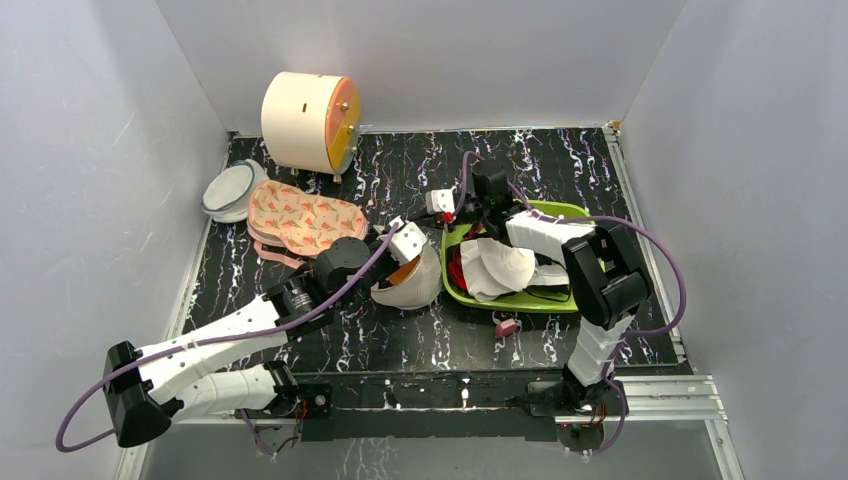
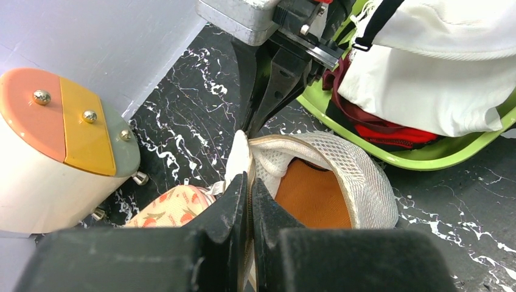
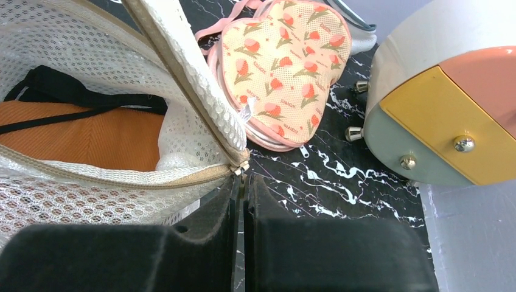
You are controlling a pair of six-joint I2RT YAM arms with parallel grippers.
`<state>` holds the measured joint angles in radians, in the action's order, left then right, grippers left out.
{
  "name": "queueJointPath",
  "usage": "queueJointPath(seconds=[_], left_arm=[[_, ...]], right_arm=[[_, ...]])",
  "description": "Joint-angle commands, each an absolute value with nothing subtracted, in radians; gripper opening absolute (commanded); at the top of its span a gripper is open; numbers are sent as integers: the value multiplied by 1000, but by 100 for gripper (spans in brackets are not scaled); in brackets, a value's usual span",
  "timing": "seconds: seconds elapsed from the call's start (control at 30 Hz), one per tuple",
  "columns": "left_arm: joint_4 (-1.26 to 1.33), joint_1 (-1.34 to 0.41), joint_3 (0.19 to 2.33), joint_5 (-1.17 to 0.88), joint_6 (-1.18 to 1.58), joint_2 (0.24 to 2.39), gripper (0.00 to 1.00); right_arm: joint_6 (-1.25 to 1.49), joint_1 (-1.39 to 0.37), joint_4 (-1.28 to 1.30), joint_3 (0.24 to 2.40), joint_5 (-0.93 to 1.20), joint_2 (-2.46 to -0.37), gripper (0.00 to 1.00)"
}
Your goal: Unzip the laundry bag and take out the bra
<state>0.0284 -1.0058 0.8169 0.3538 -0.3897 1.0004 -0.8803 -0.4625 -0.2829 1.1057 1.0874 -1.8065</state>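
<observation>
Left hand is clenched on the rim of the laundry bag, white mesh edge pinched flat between its fingers. Right hand comes in from the far side, fingers pressed together right at the zipper slider, apparently pinching its pull. The bag gapes open between them, and there's the bra inside: an orange cup with black straps across it, all within the mesh. The bag sits mid-bench, just beside the left edge of a green tray heaped with white garments. Behind the bag lies a pink patterned pouch, a grey-rimmed disc past it, and a cream drum with an orange-and-yellow face stands at the back.
</observation>
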Motion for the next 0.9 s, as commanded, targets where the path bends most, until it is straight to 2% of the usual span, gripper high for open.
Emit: queueJointPath(seconds=[0.0, 0.07, 0.17, 0.23, 0.33, 0.43, 0.5, 0.6, 0.77, 0.87], left_arm=[[106, -1031, 832, 353, -389, 940, 0], [117, -1031, 826, 375, -390, 941, 0], [144, -1032, 815, 425, -395, 946, 0], [153, -1031, 814, 460, -393, 956, 0], [154, -1032, 819, 486, -383, 974, 0], [146, -1031, 830, 508, -374, 996, 0], [146, -1031, 832, 523, -371, 1006, 0], [159, -1031, 825, 543, -377, 1011, 0], [178, -1031, 816, 574, -386, 1019, 0], [171, -1032, 819, 579, -381, 1033, 0]], right_arm=[[-877, -436, -314, 1106, 977, -1812, 0], [-816, -435, -396, 1053, 932, -1782, 11], [-688, -435, -540, 961, 822, -1707, 33], [-604, -436, -581, 913, 726, -1641, 42], [-497, -435, -510, 883, 600, -1522, 58], [-378, -435, -440, 835, 513, -1405, 84], [-253, -437, -420, 786, 444, -1320, 97], [-15, -450, -298, 756, 278, -1215, 98], [397, -452, 56, 886, 38, -1134, 98], [573, -452, 241, 964, 124, -1146, 98]])
